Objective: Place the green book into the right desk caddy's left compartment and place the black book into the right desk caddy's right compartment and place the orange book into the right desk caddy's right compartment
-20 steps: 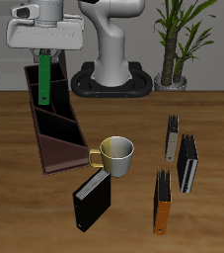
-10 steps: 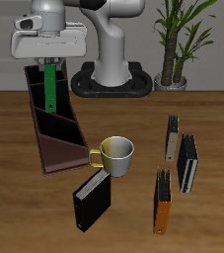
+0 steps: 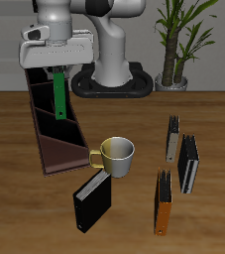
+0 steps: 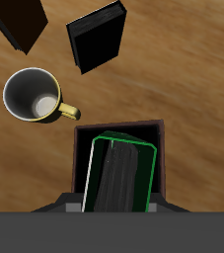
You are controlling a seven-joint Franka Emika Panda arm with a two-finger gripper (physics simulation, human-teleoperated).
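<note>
I have the tool [image 3: 57, 71] clamped on the top edge of the green book [image 3: 58, 94], which hangs upright and a little tilted beneath it, over the caddy [image 3: 53, 149]. From the front camera the book's lower end sits above the tray's middle stretch, just in front of the divider behind it, but I cannot tell from that angle whether it has touched the floor of any section. The wrist camera looks straight down the book [image 4: 121, 176]: its green outline and grey page block fill the view just below the tool, with the caddy's dark wall [image 4: 163, 148] framing it on the far side.

The caddy lies lengthwise on the table [image 3: 15, 208], running from the back toward the front edge, its low plain end wall nearest the front. Just beside that end stands a cream mug [image 3: 117, 155] with a yellow handle, the handle pointing at the tray. The black book [image 3: 90, 201] stands on edge nearer the front edge, close to the mug. The orange book [image 3: 164, 203] stands on edge well apart from the caddy, on the other side of the mug. Behind it a slimmer black book [image 3: 188, 164] and a tan-grey book [image 3: 171, 140] stand together.
</note>
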